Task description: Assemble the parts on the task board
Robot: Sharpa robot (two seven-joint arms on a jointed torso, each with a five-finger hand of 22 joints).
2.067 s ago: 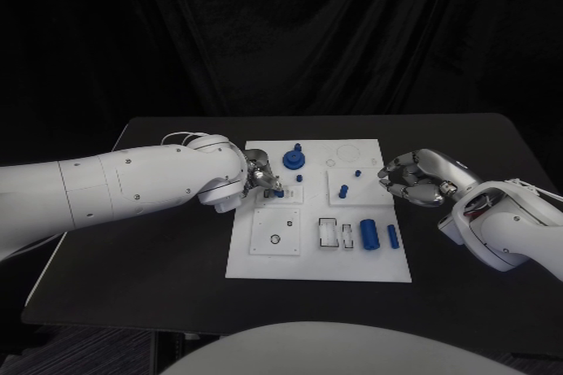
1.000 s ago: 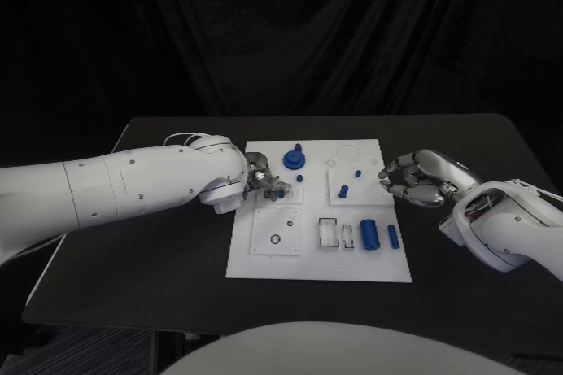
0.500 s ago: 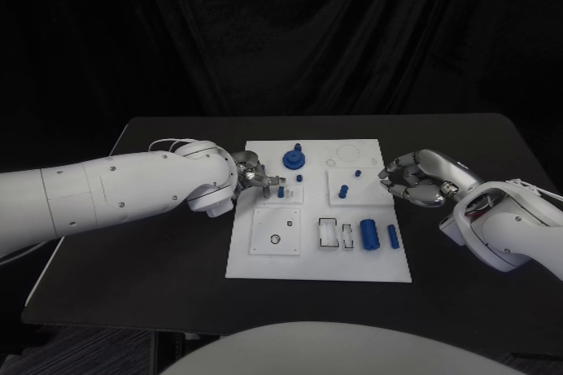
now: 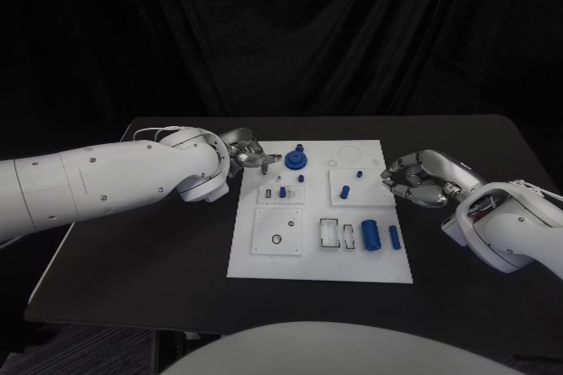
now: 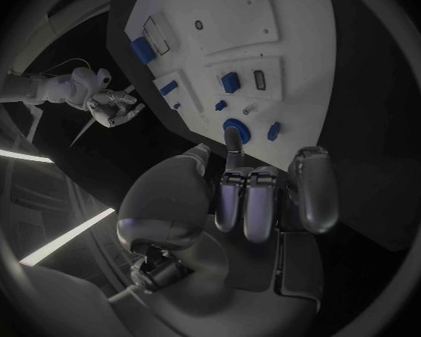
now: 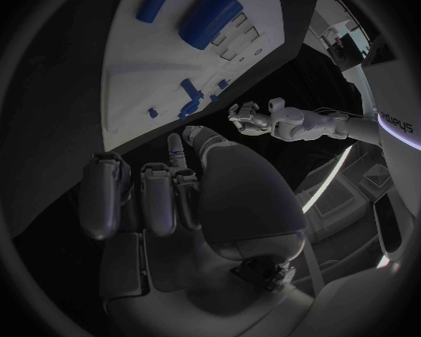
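Now, largest first:
Task board (image 4: 281, 261): white plate mid-table; parts spread over its far half and near-right area.
Left hand (image 4: 249, 156): at board's far-left edge, fingers curled in, holds nothing visible.
Right hand (image 4: 413, 180): just off board's right edge, fingers curled, seems empty.
Big blue cylinder (image 4: 368, 233): lies loose nr right edge, thin blue bar (image 4: 393, 236) beside it.
Round blue part (image 4: 294, 158): stands nr far edge, close to left hand.
Step advice: prob. next pick; approach from above w/ fingers spread, keep part upright.
Hard to tell: small pegs' seating; fingertip contact w/ board.
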